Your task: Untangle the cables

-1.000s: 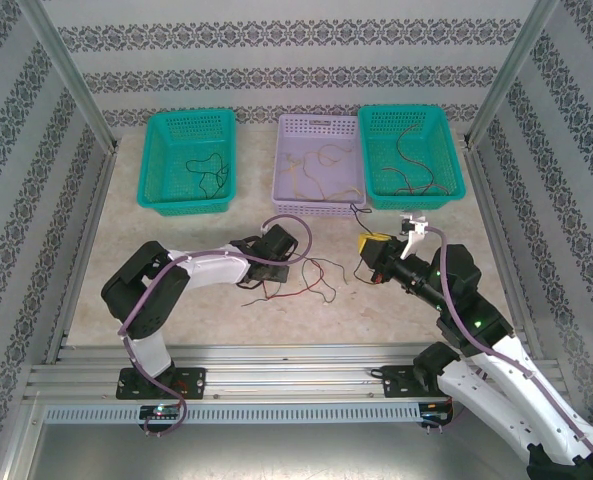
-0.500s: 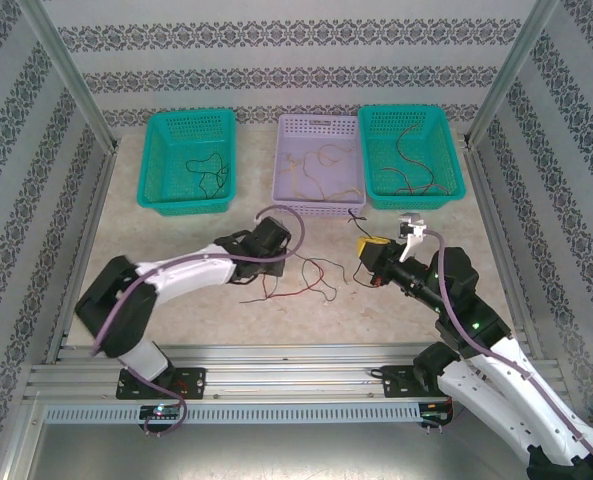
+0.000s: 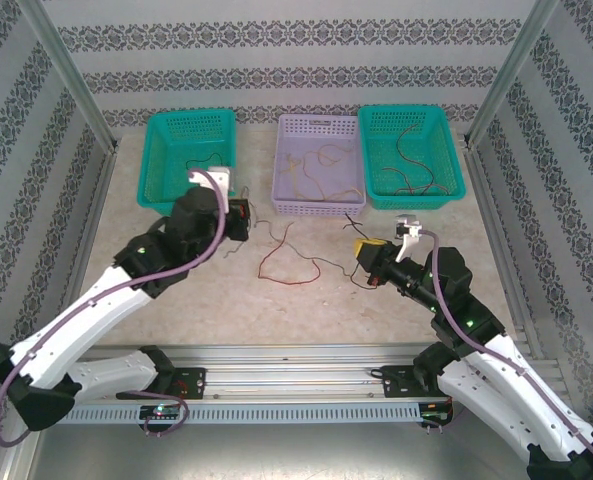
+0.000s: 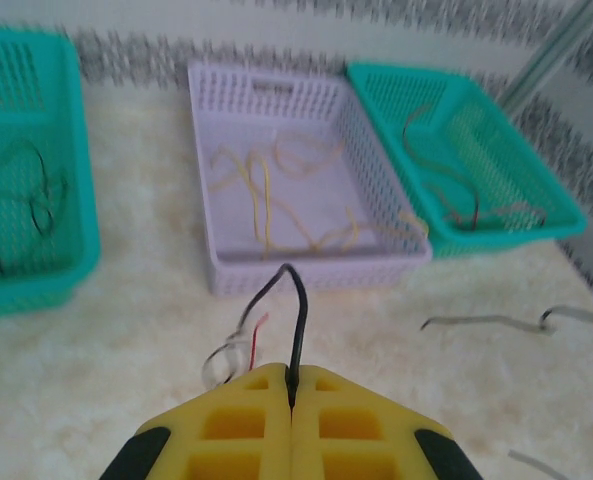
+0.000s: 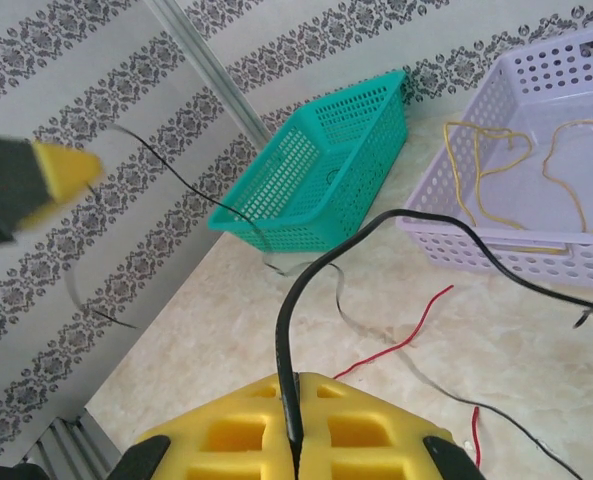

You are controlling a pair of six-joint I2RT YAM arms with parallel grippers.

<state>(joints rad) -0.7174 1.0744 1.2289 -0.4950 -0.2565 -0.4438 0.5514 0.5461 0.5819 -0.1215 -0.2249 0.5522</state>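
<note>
A loose tangle of thin cables lies mid-table: a red cable (image 3: 276, 262) and a black cable (image 3: 328, 266) stretched between the two arms. My left gripper (image 3: 244, 218) hangs raised near the left teal basket, its yellow fingers (image 4: 246, 420) shut on a black cable (image 4: 298, 310) that loops up from the tips, with a red cable (image 4: 253, 335) beneath. My right gripper (image 3: 360, 252) sits low to the right of the tangle, shut on a black cable (image 5: 306, 290) that arcs away toward the purple basket. A red cable (image 5: 396, 345) lies on the table beyond it.
Three baskets line the back: a left teal basket (image 3: 156, 200) with black wires, a purple basket (image 3: 316, 208) with yellow wires, and a right teal basket (image 3: 416, 198) with red and dark wires. Metal frame posts and patterned walls close in both sides.
My left arm has swung up and to the left from the table's middle, drawing its black cable with it and spreading the tangle out. The right gripper has barely shifted.
</note>
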